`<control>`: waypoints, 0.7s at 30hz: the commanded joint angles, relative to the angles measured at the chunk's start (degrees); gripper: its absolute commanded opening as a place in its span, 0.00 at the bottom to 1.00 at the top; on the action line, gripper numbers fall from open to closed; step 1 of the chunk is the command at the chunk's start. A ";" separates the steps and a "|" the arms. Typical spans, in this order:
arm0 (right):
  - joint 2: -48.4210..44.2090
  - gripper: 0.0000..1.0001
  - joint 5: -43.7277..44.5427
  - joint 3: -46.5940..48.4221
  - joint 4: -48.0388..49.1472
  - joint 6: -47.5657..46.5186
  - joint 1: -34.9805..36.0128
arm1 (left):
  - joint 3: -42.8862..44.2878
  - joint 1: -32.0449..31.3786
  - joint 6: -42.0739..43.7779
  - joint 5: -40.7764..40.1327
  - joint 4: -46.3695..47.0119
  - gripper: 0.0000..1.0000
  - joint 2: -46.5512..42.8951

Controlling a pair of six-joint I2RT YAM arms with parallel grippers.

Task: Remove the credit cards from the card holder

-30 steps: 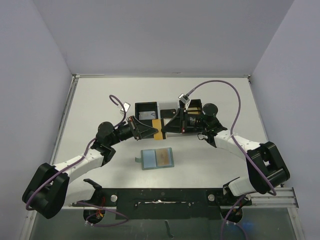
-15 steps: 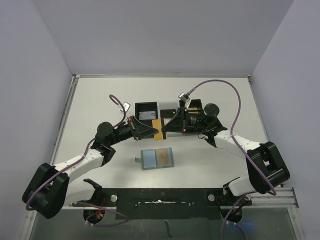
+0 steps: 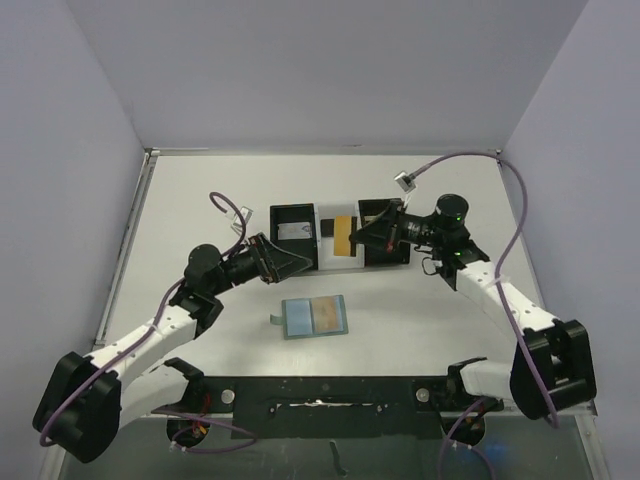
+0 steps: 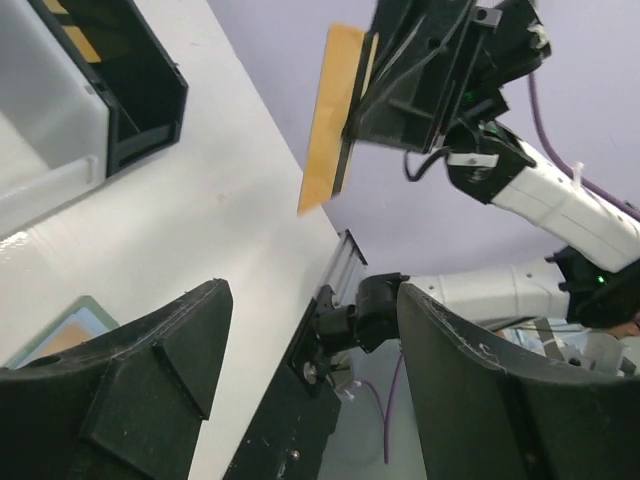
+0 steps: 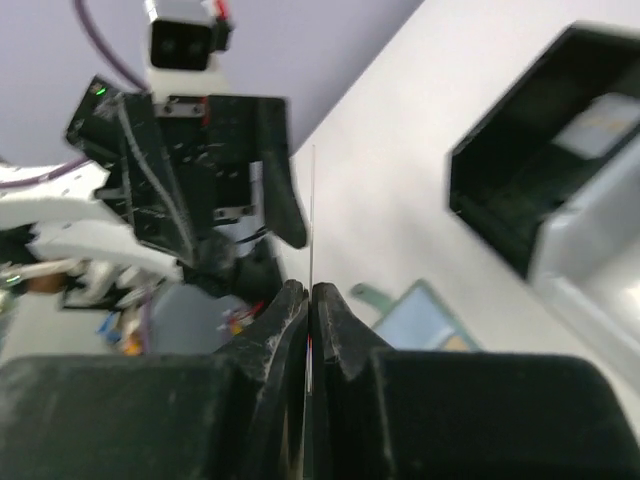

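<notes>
The card holder lies open on the table, pale blue inside, with an orange-toned card in its right pocket. My right gripper is shut on a gold-orange credit card, held above the white tray. The right wrist view shows that card edge-on, pinched between the right gripper's jaws. My left gripper stands open and empty just left of the tray. In the left wrist view the gold card hangs beyond the left gripper; the holder's corner shows low left.
Two black open-topped boxes flank the white tray: the left box holds a pale card, and the right box sits under the right wrist. The black rail runs along the near table edge. Grey walls enclose the table.
The left gripper has opened, let go of the gold card and barely moved. The right gripper has closed on the card and carried it right and farther back, over the tray.
</notes>
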 commanded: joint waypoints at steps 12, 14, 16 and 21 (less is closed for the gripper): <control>-13.71 0.00 62.47 3.64 -29.58 -79.98 6.10 | 2.80 2.20 8.87 -8.09 -15.26 0.69 -7.11; -11.51 0.00 64.68 4.72 -29.51 -84.43 5.78 | 2.72 2.27 8.73 -8.02 -15.46 0.69 -7.10; -8.71 0.00 63.78 6.27 -31.79 -88.43 5.49 | 2.69 2.32 8.73 -8.02 -15.66 0.69 -7.05; -2.58 0.00 55.25 9.24 -33.98 -90.33 1.91 | 3.99 2.40 10.90 -5.64 -17.17 0.69 -7.59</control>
